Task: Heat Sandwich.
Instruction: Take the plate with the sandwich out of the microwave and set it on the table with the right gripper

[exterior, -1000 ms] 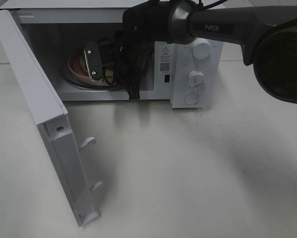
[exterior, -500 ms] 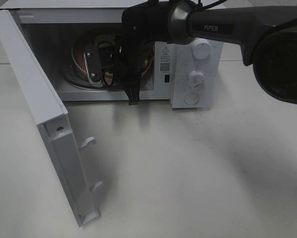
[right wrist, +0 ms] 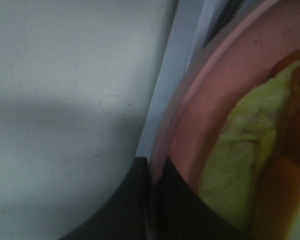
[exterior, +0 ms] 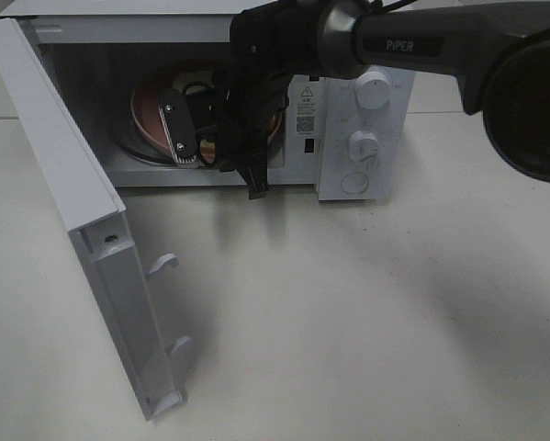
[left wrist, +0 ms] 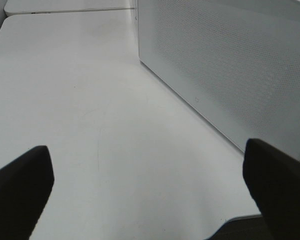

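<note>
In the upper middle of the overhead frame: microwave (exterior: 362,110) with its door (exterior: 82,220) swung wide to the left; the right arm reaches into the cavity.
Task progress: the pink plate (exterior: 151,115) sits tilted in the cavity, one edge raised over the turntable; I judge the loading step near its end, or possibly a removal, which the pictures cannot settle.
Left to do: if loading, lay the plate flat, let go, pull the arm out, shut the door, turn a dial (exterior: 363,144).
Right gripper (right wrist: 152,172): fingers pressed together on the rim of the pink plate, seen close in the right wrist view.
Left gripper (left wrist: 150,192): fingers wide apart, holding nothing, over bare table (left wrist: 79,100) beside the microwave's perforated open door.
Sandwich (right wrist: 240,155): on the pink plate inside the microwave; pale green filling and a tan crust edge show, the rest hidden.
Container contents: microwave holds plate and sandwich; nothing else visible inside.
</note>
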`<action>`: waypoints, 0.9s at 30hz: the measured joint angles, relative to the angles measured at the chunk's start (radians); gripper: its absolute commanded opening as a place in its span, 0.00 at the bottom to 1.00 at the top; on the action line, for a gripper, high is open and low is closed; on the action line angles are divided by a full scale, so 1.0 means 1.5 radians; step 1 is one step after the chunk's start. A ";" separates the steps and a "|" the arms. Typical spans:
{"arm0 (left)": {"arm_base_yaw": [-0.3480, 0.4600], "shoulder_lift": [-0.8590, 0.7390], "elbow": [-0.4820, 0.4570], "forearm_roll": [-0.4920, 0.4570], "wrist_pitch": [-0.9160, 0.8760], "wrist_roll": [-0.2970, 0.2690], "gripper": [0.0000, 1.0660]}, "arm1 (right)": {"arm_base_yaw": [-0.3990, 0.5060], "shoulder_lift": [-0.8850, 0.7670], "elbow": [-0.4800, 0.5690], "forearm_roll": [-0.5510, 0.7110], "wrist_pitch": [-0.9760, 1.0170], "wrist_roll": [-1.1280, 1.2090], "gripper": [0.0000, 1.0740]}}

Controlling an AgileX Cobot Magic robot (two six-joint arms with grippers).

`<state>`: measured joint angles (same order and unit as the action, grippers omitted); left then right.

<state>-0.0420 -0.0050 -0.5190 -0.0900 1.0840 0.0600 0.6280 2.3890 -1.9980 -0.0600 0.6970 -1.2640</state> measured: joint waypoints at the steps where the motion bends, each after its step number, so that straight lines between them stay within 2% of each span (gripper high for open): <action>1: 0.000 0.000 0.000 0.000 0.000 0.000 0.92 | 0.000 -0.007 0.011 0.001 0.001 -0.015 0.00; 7: 0.000 0.000 0.000 0.000 0.000 0.000 0.92 | 0.000 -0.027 0.039 0.007 0.003 -0.050 0.00; 15: 0.000 0.000 0.000 0.000 0.000 0.000 0.92 | 0.000 -0.082 0.095 0.073 0.009 -0.164 0.00; 27: 0.000 0.000 0.000 0.000 0.000 0.000 0.92 | 0.000 -0.143 0.172 0.085 0.001 -0.218 0.00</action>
<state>-0.0420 -0.0050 -0.5190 -0.0900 1.0840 0.0600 0.6280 2.1740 -1.7400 0.0680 0.6990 -1.5910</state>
